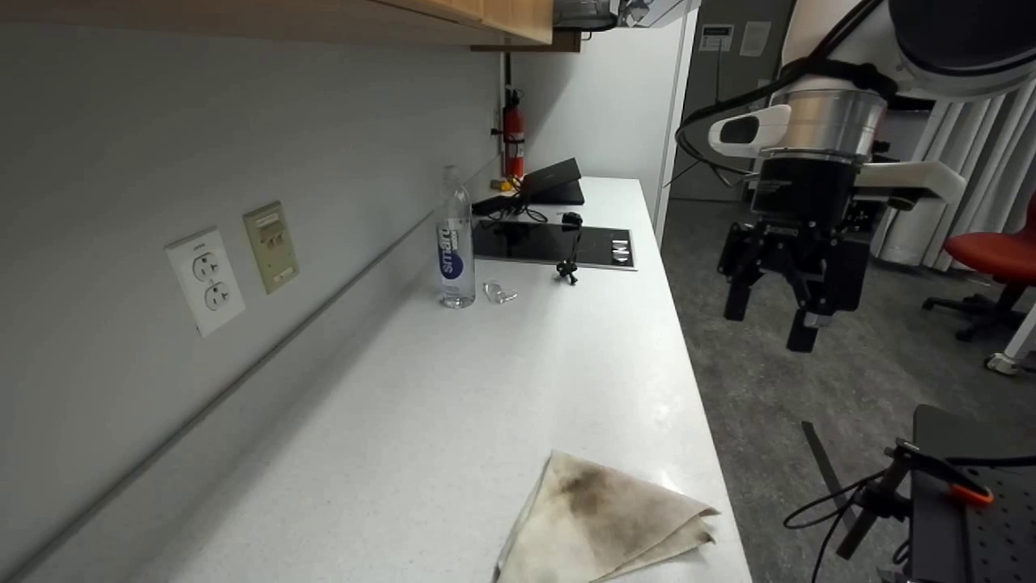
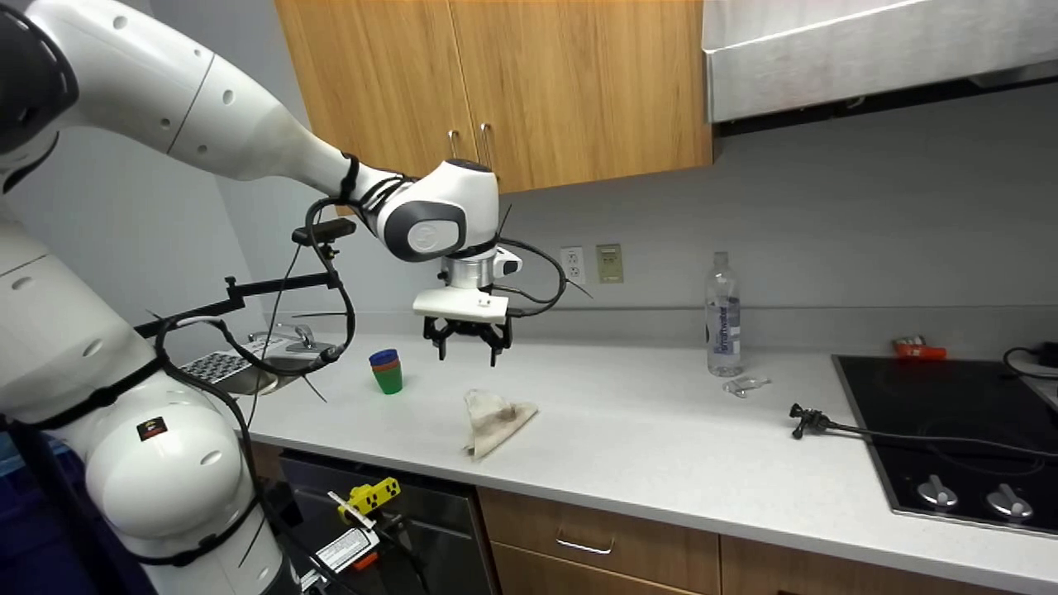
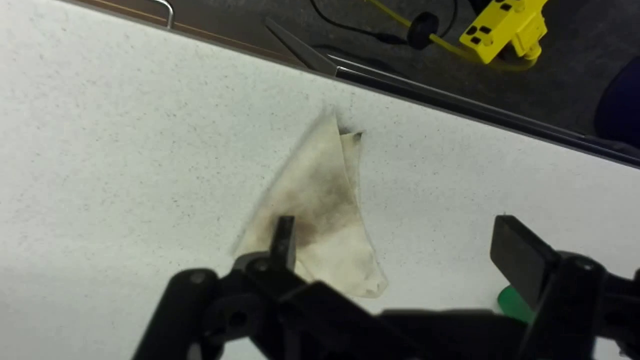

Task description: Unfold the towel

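The tool hangs in the air, higher than the tabletop, and it is released: I can see its two fingers spread well apart, pointing down from the end of the white arm. Lower down, the towel lies on the tabletop with one corner near the front edge. It is cream-coloured with a brown smudge, folded over, and a strip of the under layer pokes out along one side; in the wrist view a finger hides a bit of it. Near the towel, toward the tap, stands a stack of cups, blue on top, then red, then green. The opposite way, well apart from the towel, a clear bottle stands upright close to the wall, with a scrap of clear plastic just beside its foot. Farther along, a thin black stick or cable, I can't tell which, reaches from the tabletop onto the stove. An outlet and a tan switch plate sit side by side on the wall, under a wooden cupboard. In an exterior view a red fire extinguisher shows by the wall at the far end.
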### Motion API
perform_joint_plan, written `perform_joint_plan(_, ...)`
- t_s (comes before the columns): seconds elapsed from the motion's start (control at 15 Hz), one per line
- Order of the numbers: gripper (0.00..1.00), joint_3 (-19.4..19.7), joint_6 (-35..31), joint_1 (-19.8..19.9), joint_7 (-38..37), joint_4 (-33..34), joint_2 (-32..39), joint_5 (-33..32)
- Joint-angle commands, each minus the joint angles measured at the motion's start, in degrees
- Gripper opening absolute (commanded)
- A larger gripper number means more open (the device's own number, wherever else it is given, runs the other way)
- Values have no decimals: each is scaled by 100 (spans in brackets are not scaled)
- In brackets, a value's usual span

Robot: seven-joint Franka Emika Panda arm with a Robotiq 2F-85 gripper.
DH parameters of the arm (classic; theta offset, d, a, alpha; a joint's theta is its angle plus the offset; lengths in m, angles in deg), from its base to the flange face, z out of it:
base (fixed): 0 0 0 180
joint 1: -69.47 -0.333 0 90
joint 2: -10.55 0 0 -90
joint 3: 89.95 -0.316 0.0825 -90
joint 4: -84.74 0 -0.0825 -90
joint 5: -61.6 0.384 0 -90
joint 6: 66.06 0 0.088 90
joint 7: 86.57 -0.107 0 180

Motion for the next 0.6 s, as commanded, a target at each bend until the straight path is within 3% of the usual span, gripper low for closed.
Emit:
perform_joint_plan(0.0, 100, -83, -3, 31, 13, 7, 23, 38)
perform_joint_plan(0.33, 100, -88, -11, 26, 26, 7, 48, 40)
perform_joint_plan(0.53, 100, -312, -88, 125, -989, 75, 154, -195)
